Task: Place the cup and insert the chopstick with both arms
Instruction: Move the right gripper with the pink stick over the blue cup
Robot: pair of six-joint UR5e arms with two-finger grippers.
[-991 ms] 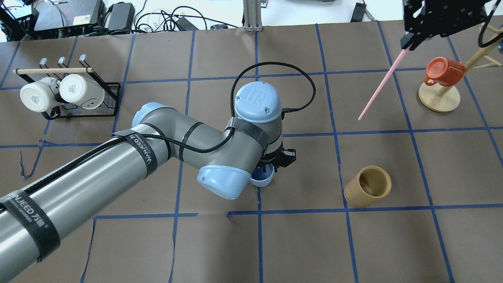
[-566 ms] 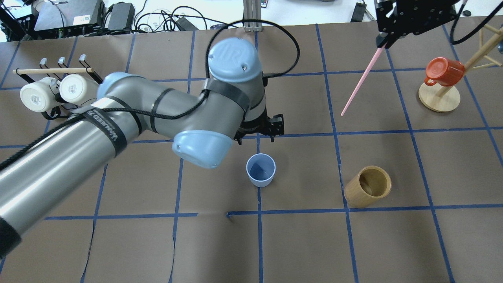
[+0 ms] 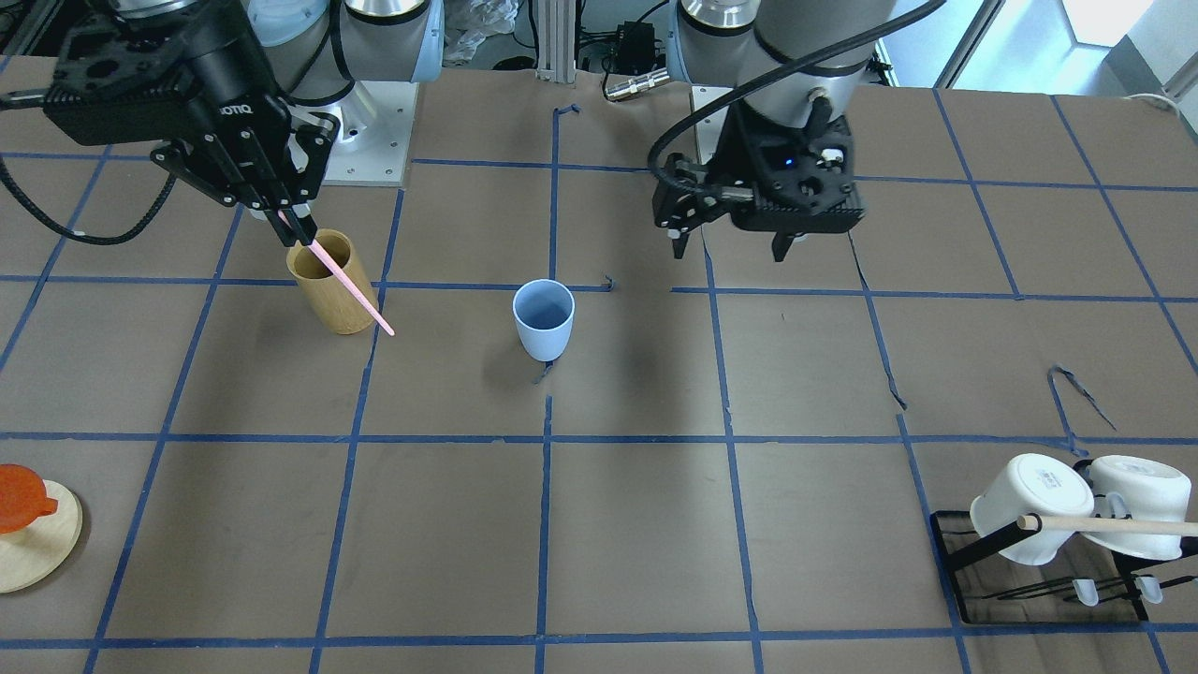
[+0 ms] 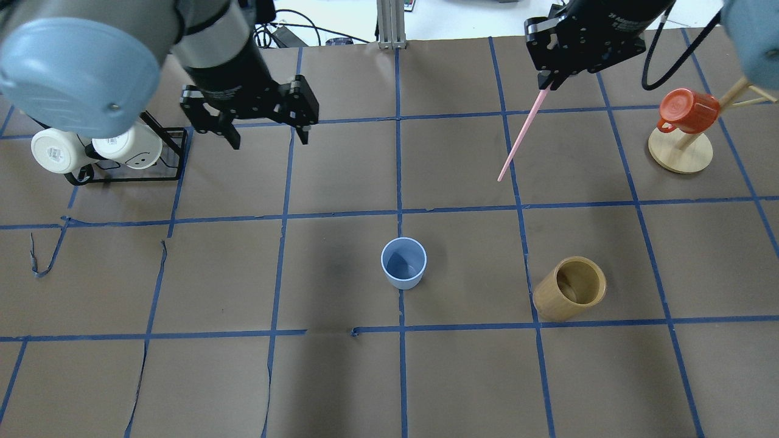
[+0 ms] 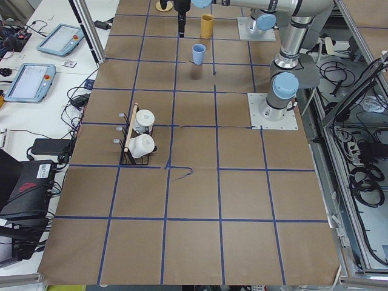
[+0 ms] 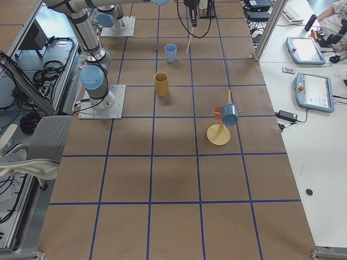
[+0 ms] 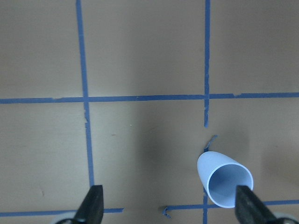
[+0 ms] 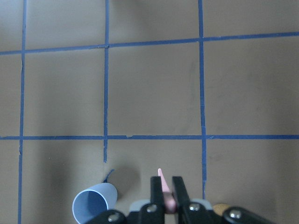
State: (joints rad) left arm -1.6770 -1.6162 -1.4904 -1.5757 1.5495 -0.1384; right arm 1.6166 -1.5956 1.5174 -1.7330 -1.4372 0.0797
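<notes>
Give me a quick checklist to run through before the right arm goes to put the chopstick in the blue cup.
1. The blue cup stands upright with its mouth open: ok.
2. The left end effector is open and well away from the blue cup: ok.
3. The pink chopstick is gripped in the right end effector and slants down: ok.
4. The chopstick tip is over the cup mouth: not ok, it hangs off to one side.
5. The bamboo cup stands apart from the blue cup: ok.
</notes>
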